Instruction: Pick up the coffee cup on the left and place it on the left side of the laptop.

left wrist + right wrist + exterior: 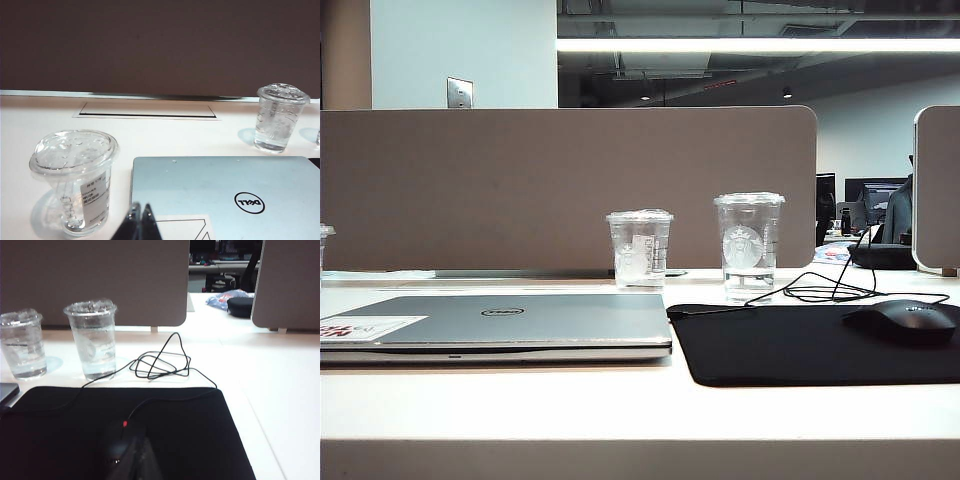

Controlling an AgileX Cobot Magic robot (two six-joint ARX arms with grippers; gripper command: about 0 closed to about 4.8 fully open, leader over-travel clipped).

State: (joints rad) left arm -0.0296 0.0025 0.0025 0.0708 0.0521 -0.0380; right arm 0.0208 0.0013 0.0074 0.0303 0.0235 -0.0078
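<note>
Left gripper (140, 220) jaws nearly shut, over laptop (225, 195), coffee cup (75, 180) at nine o'clock; right gripper (132, 460) jaws shut, empty, over mouse mat (190, 435).

The laptop (520, 320) lid carried a round Dell logo (249, 203), seen upside down in the left wrist view. A white sticker (365, 328) with red marks sat at the lid's corner; its characters were illegible. The coffee cup (75, 180) bore a white printed label (95, 195), text too small to read. The tallest cup (749, 245) showed a round Starbucks logo (743, 246).
</note>
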